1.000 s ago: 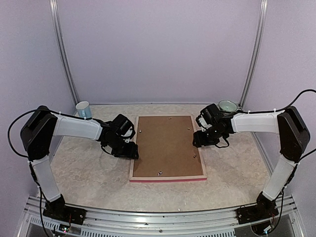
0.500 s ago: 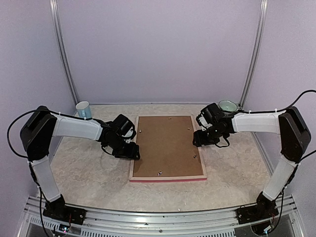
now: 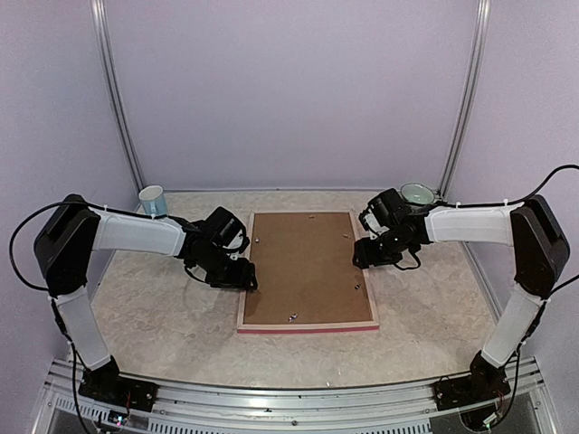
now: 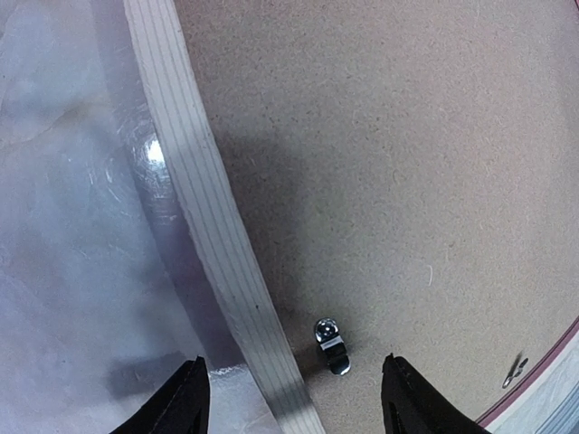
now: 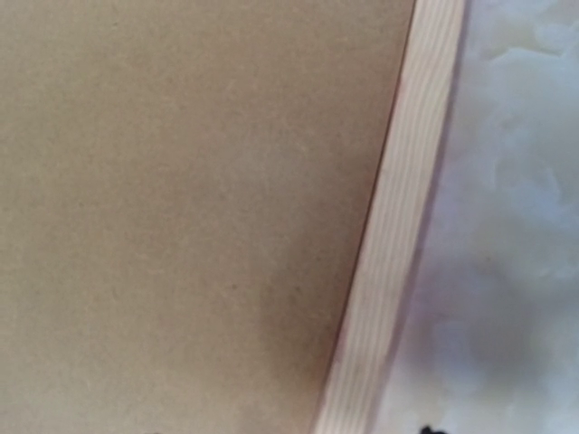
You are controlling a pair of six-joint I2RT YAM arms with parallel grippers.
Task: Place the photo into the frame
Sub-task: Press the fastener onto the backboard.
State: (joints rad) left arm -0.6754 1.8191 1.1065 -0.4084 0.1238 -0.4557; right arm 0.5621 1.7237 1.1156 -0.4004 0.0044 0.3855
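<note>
Fingers point(image 4: 188, 407) on the left gripper point(image 4: 291, 402) are spread apart with nothing in them, one on each side of the pale wood rail point(image 4: 204, 208) along the left side of the frame point(image 3: 308, 327), hovering over it without touching as far as I can see. Just beside that rail, between the two fingertips in the left wrist view, a small metal clip point(image 4: 331, 345) sits on the brown backing board point(image 4: 407, 163). The right gripper point(image 3: 364, 257) is over on the opposite side, right above the right-hand rail. Its wrist camera only catches board, wood and a sliver of black at the bottom edge, so honestly I can't tell whether it's open or closed. The frame itself lies flat in the middle of the table point(image 3: 163, 307), back side up, with the board filling it and the pink showing along the near edge. Further out, a small blue and white cup point(image 3: 153, 200) stands near the back left corner and a greenish bowl point(image 3: 417, 193) sits at the back right, just behind the right arm.
</note>
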